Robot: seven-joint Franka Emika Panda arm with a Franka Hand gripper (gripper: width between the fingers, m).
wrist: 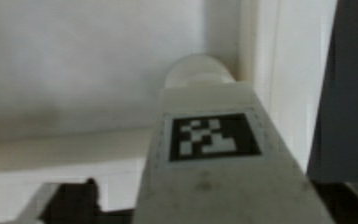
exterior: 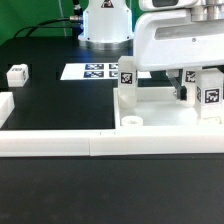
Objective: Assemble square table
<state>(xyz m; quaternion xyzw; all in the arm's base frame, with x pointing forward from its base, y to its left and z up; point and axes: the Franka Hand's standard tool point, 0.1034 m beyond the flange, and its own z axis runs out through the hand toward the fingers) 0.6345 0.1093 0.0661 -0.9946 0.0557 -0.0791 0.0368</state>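
Open pincer [exterior: 200,88] straddles a tagged leg [wrist: 211,135] on the square tabletop [exterior: 160,108].
This leg stands by the tabletop's rim; a 2nd leg [exterior: 127,75] stands on the tabletop, a 3rd leg [exterior: 17,74] off it on the counter [exterior: 60,110].

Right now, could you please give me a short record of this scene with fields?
slab: white, flat on the table, at the exterior view's right
tagged leg: between the claw's fingers, over the slab
claw: low over the slab; open, not gripping yet
standing leg: upright by the slab's far corner
loose leg: on the table, at the exterior view's left
marker board: flat, behind
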